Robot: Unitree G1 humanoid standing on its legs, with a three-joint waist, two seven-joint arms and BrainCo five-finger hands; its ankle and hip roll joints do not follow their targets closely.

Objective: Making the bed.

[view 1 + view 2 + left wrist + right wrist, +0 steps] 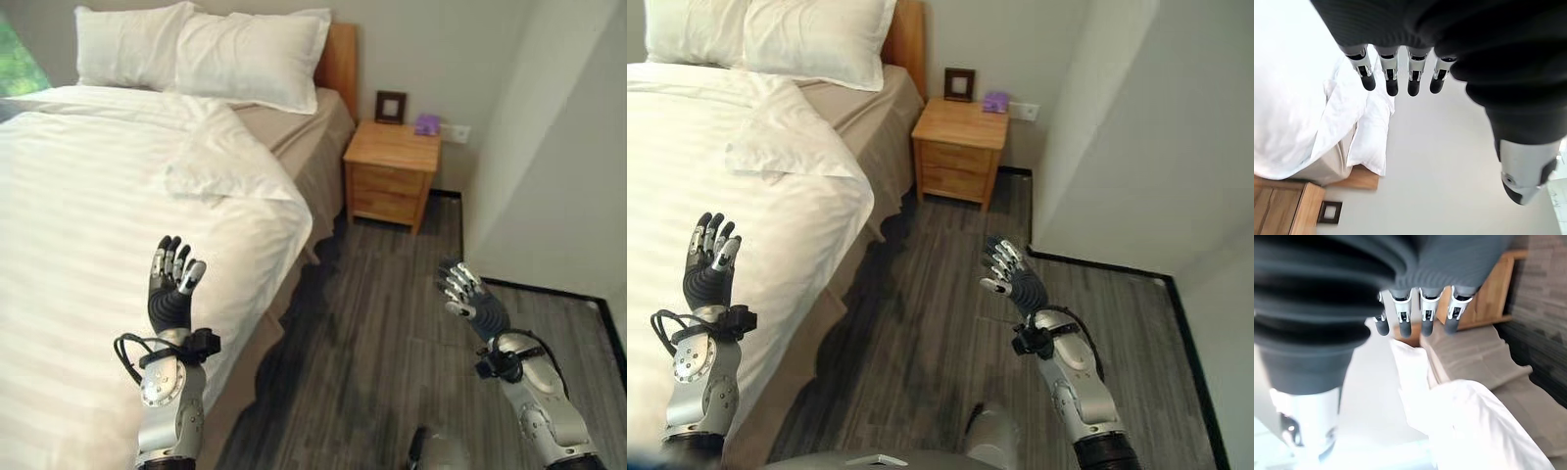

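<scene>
A bed fills the left side, covered by a white striped duvet (88, 206) whose upper right corner (230, 157) is folded back, baring the beige sheet (294, 127). Two white pillows (211, 49) lean on the wooden headboard (339, 54). My left hand (171, 284) is raised above the duvet's near edge, fingers straight, holding nothing. My right hand (475, 299) hovers over the floor to the right of the bed, fingers relaxed and empty. The left hand's fingers (1392, 81) and the right hand's fingers (1427, 318) both point forward.
A wooden nightstand (392, 171) stands beside the headboard with a small dark picture frame (390, 106) and a purple object (427, 124) on it. Grey wood flooring (382, 333) runs between the bed and a white wall (558, 147) on the right.
</scene>
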